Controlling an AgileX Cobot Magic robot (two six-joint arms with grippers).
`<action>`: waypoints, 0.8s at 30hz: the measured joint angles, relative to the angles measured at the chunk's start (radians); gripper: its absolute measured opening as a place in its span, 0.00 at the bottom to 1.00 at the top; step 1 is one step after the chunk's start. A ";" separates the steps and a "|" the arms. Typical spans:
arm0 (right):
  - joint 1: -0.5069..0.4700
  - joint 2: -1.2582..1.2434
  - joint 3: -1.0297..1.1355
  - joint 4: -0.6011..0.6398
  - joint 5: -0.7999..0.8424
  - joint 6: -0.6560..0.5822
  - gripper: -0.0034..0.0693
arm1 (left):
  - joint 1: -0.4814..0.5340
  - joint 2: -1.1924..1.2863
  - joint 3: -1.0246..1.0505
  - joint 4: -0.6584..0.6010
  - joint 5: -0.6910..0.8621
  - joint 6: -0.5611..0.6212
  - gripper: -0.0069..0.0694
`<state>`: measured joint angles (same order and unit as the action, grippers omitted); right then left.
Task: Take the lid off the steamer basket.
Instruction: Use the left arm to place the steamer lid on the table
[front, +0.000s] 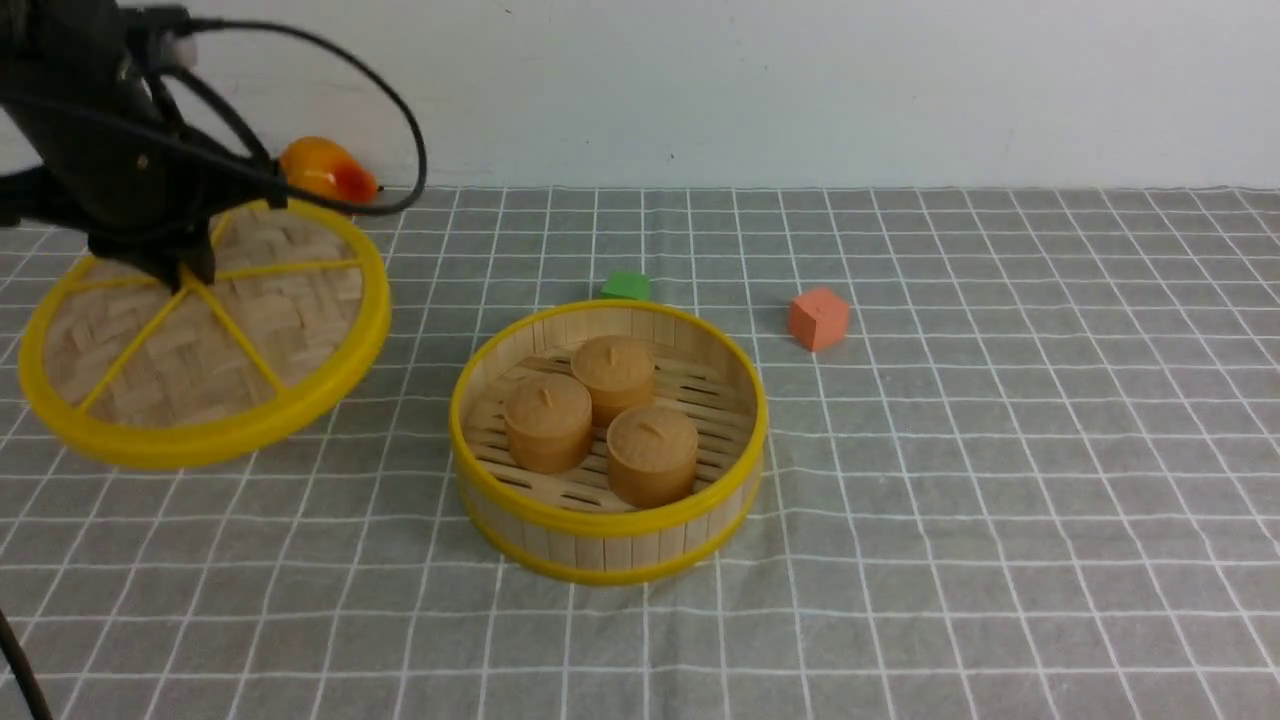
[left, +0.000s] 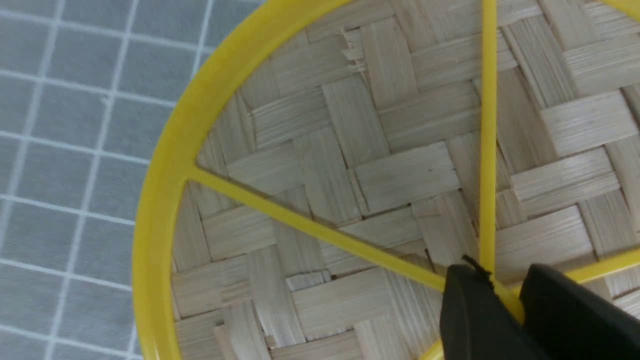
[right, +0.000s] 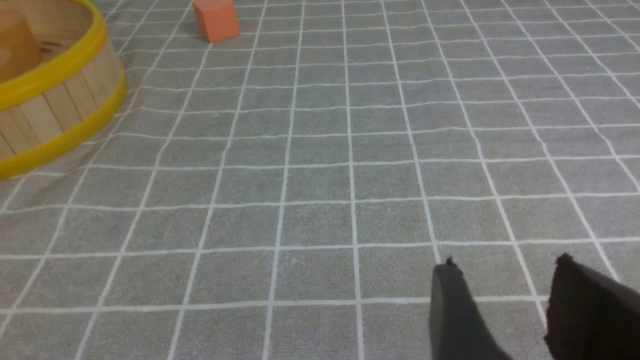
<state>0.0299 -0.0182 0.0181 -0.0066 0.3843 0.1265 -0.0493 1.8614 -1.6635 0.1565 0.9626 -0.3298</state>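
The lid (front: 250, 330), a woven bamboo disc with yellow rim and spokes, hangs tilted above the cloth at the left, apart from the steamer basket. My left gripper (front: 185, 272) is shut on the lid's centre knob; in the left wrist view the gripper (left: 505, 287) pinches the yellow hub of the lid (left: 380, 165). The steamer basket (front: 610, 545) stands open in the middle and holds three brown buns (front: 612, 375). Its wall shows in the right wrist view (right: 55, 115). My right gripper (right: 505, 272) is open and empty over bare cloth; it is out of the front view.
An orange cube (front: 818, 318) lies right of the basket, also in the right wrist view (right: 216, 19). A green block (front: 626, 285) sits just behind the basket. An orange-yellow fruit (front: 325, 170) lies by the back wall, behind the lid. Grey checked cloth (front: 1000, 500) covers the table.
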 joint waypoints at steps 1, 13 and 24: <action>0.000 0.000 0.000 0.000 0.000 0.000 0.38 | 0.000 0.015 0.025 0.000 -0.022 -0.001 0.23; 0.000 0.000 0.000 -0.001 0.000 0.000 0.38 | -0.055 0.206 0.059 0.028 -0.200 -0.004 0.23; 0.000 0.000 0.000 0.000 0.000 0.000 0.38 | -0.066 0.181 0.060 -0.029 -0.202 -0.001 0.63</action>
<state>0.0299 -0.0182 0.0181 -0.0067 0.3843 0.1265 -0.1153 2.0421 -1.6032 0.1279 0.7607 -0.3312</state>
